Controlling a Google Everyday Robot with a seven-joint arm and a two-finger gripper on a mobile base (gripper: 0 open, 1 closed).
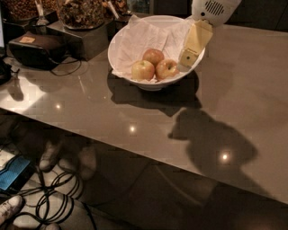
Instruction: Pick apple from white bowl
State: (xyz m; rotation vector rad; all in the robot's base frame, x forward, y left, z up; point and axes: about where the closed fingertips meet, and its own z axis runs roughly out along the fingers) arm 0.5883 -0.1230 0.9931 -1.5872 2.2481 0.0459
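Note:
The white bowl (120, 42) with its crumpled white paper lining stands at the back of the grey table. Three apples lie in it. The orange-red apple with yellow patches (167, 68) is on the right. A paler yellow-green apple (143, 70) is on the left and a redder one (153, 56) lies behind them. My gripper (188, 57), cream-coloured under a white wrist housing, hangs over the bowl's right rim. Its tip is just right of the orange-red apple and apart from it.
A black device with a cable (33, 47) sits at the table's left. Glass jars of snacks (83, 12) stand on a box to the left of the bowl. The table's front edge (135, 152) runs diagonally; cables (54, 202) and a shoe (9, 209) lie on the floor.

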